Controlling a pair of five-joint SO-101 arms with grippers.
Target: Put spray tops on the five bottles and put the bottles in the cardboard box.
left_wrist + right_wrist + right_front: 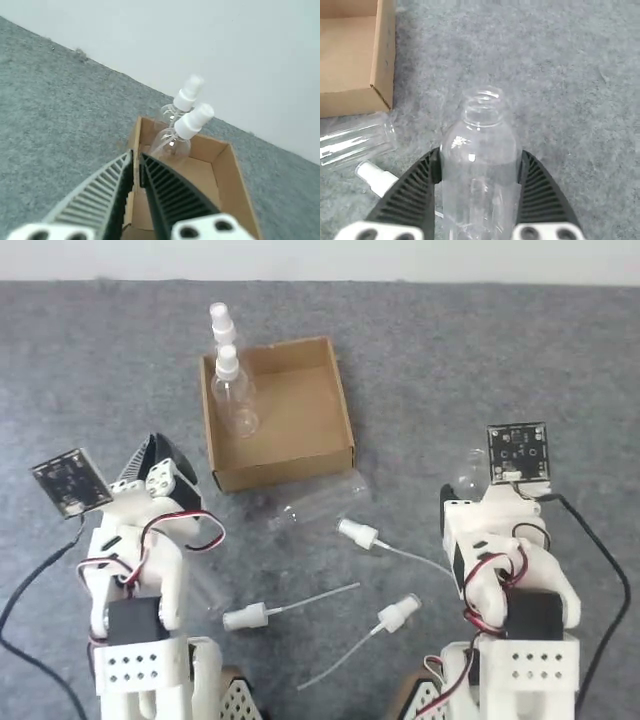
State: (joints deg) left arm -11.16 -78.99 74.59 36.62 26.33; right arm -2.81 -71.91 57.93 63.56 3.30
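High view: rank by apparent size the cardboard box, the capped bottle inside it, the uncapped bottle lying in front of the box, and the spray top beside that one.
1. cardboard box
2. capped bottle and lying bottle: too alike to rank
3. spray top, slim despite its long tube

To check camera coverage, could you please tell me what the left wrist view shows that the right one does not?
Left wrist, not right: two bottles with spray tops beyond the shut left gripper. Right wrist, not left: an uncapped bottle in the right gripper, a lying bottle, a loose spray top. Both: the cardboard box and grey carpet.
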